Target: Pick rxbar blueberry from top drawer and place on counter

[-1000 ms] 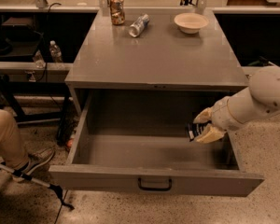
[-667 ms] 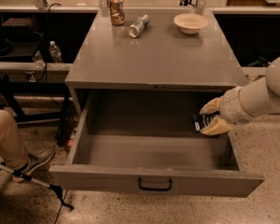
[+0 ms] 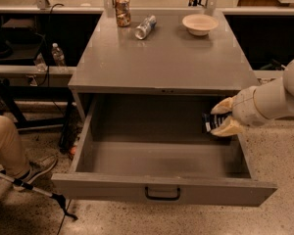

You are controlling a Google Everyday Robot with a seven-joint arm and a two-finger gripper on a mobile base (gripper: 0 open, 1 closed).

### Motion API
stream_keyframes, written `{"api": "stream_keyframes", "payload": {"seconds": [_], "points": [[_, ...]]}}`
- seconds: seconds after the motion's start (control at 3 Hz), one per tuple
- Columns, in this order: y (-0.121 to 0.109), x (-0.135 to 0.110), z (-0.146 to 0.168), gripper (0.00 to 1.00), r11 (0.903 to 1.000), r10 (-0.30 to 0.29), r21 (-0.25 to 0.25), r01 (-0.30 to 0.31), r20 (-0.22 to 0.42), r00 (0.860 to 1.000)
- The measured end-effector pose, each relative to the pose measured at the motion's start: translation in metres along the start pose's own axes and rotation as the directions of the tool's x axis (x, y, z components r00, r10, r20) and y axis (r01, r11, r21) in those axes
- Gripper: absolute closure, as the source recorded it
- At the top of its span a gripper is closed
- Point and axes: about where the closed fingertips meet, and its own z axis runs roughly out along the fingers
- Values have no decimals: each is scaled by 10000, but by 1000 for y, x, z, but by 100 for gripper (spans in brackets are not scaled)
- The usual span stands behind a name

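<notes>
- Change: claw [image 3: 224,117] w/ rxbar [image 3: 211,123] has come up & drifted toward 3 o'clock vs. a sec ago. Earlier it sat lower, near the drawer floor.
- Meaning: pick looks done. Bar is off the floor of the top drawer [image 3: 161,189], hanging at the drawer's 3 o'clock side, just under the worktop [image 3: 161,58] edge. Place step not yet done.
- Claw: narrow gap, clamped onto the bar. Tan fingers [image 3: 224,105] sit above & below the navy wrapper, pale lettering facing the cam. Touches nothing else, far as I can tell.
- Next, prob.: back out clear of the worktop lip, lift, then swing toward approx 4 o'clock & set down on bare grey surface.
- Risk: clipping the lip on the way up. Two cans [image 3: 145,26] & bowl [image 3: 200,24] sit at the worktop's 12 o'clock end, so keep away.
</notes>
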Motion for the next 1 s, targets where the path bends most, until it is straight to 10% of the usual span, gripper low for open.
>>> {"api": "stream_keyframes", "payload": {"seconds": [0.67,1.0], "points": [[-64,-32,-60,100,9777,-1105,1780,1113,-145,9938],[-95,-42,-62,100,9792,-1190,1634,1206,-195,9927]]}}
